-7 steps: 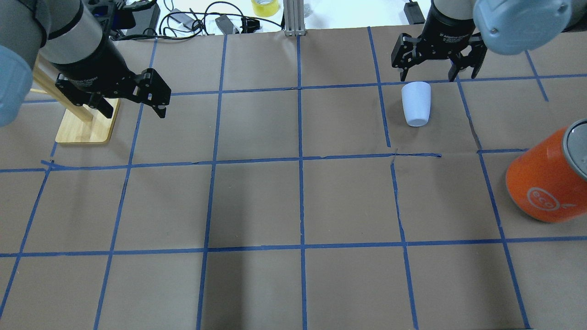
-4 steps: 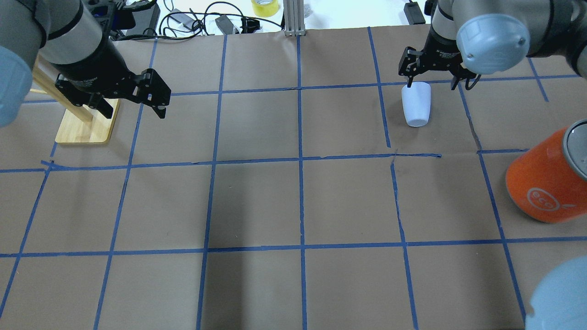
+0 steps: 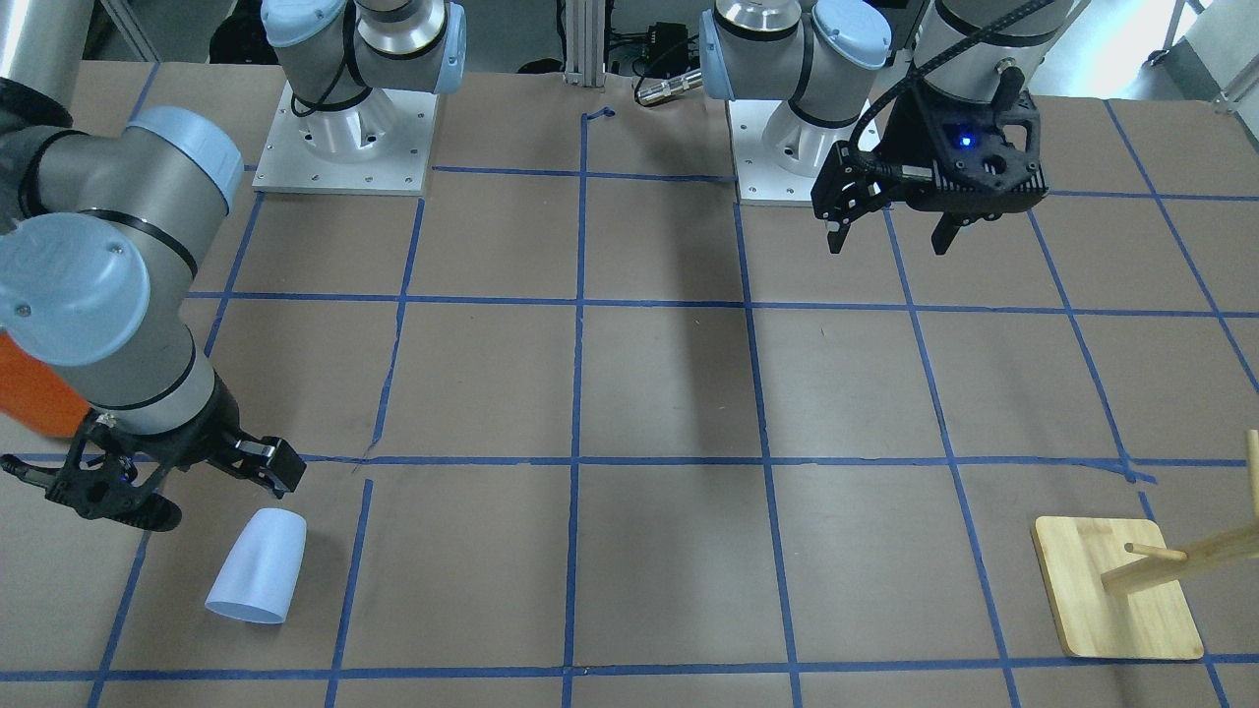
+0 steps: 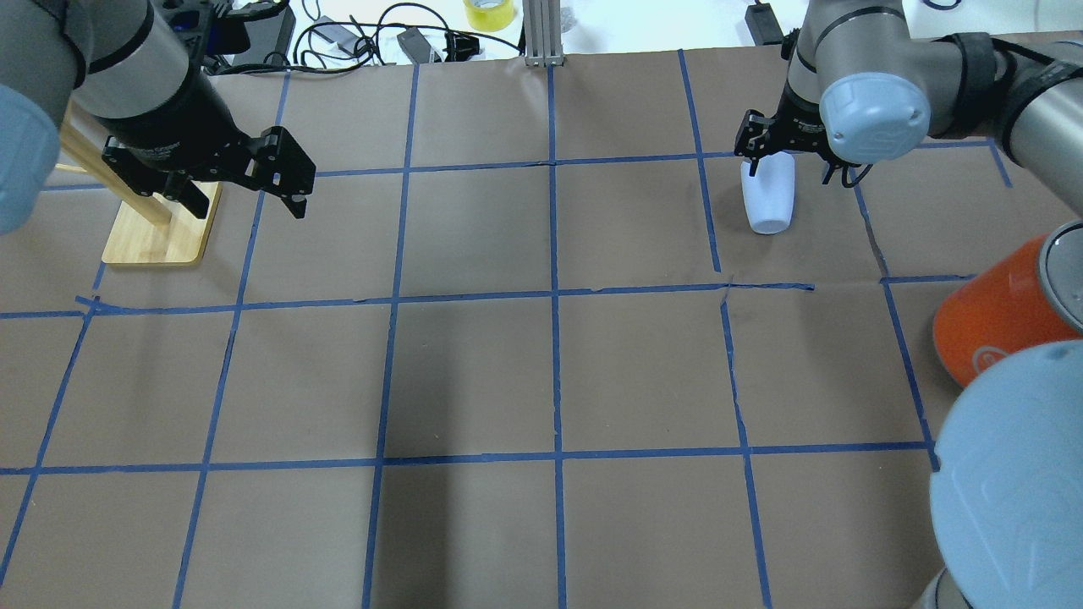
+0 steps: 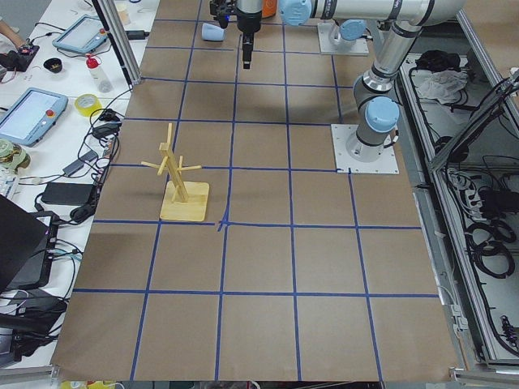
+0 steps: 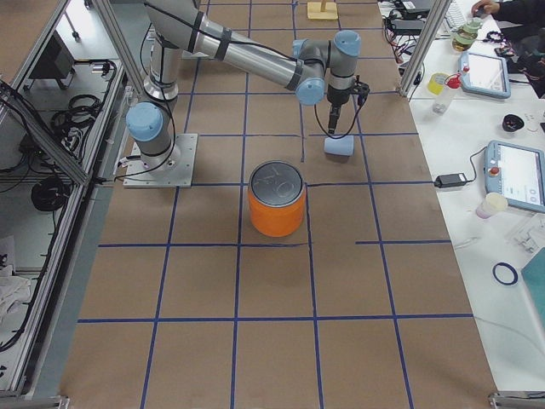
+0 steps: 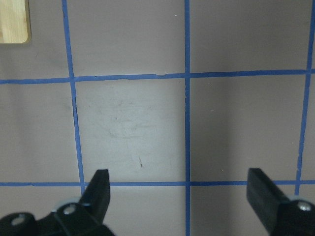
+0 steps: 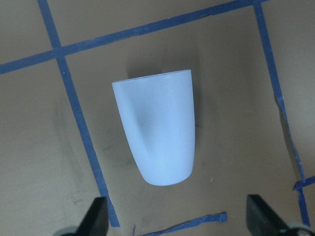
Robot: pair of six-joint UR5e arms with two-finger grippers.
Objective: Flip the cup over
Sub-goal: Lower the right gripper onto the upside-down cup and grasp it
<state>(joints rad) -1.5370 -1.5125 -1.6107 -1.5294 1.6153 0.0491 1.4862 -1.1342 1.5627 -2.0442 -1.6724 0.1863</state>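
My right fingers (image 8: 98, 219) are spread wide with nothing between them but air. My right gripper (image 8: 179, 217) hangs over the cup (image 8: 157, 130) without touching it. In the wrist view both fingertips sit at the bottom edge, one on each side of the cup's narrow closed end, well clear of its walls.

The cup lies on its side on the brown paper of the table (image 4: 474, 372), inside one square of the blue tape grid (image 4: 554, 296). Its wide rim points away from my base and its closed end points back toward me. It is on my right half of the table, in the second row of squares from the far edge.

An orange can (image 6: 277, 213) with a silver top stands upright apart from the cup — nearer my base and toward the right end of the table.

On the other side, my left gripper (image 7: 181, 194) is spread just as wide and holds nothing. It hovers over a bare square of paper. A wooden rack (image 5: 182, 182) on a flat base stands just beside that arm — its corner shows at the top left of the left wrist view.
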